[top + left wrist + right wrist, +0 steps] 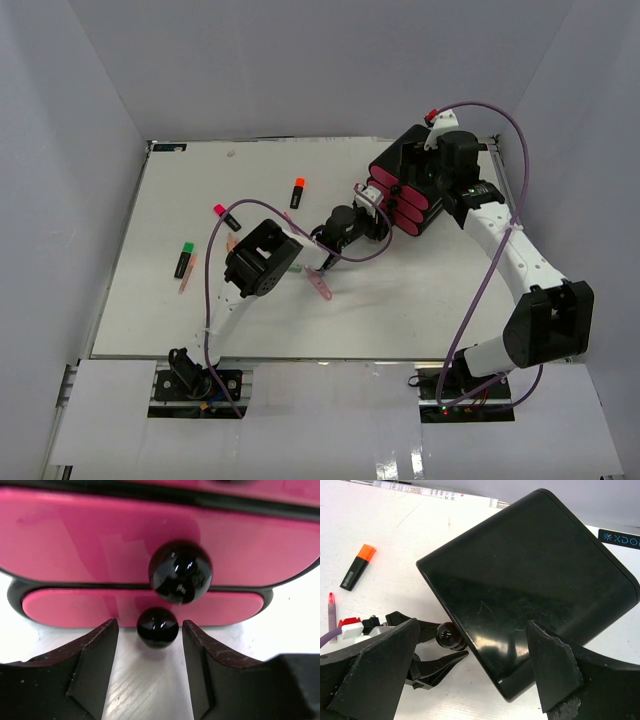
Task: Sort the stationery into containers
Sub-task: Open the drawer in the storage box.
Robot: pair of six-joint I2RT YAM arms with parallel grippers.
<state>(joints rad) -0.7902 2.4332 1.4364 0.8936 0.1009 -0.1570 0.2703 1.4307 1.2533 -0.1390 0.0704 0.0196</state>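
The black drawer box (412,190) stands at the back right, its pink fronts facing left. In the left wrist view two pink drawer fronts (100,540) look closed, each with a black knob. My left gripper (149,626) is open, with a finger on each side of the lowest knob (157,626) and not touching it. In the top view my left gripper (376,212) is at the box's front. My right gripper (473,626) is open over the box's black top (530,565), at its near corner; in the top view it (420,165) sits above the box.
An orange-capped highlighter (298,192), a pink-capped one (226,216) and a green-capped one (184,259) lie left of centre. A pink pen (320,285) and an orange pen (187,273) lie nearer. White walls surround the table.
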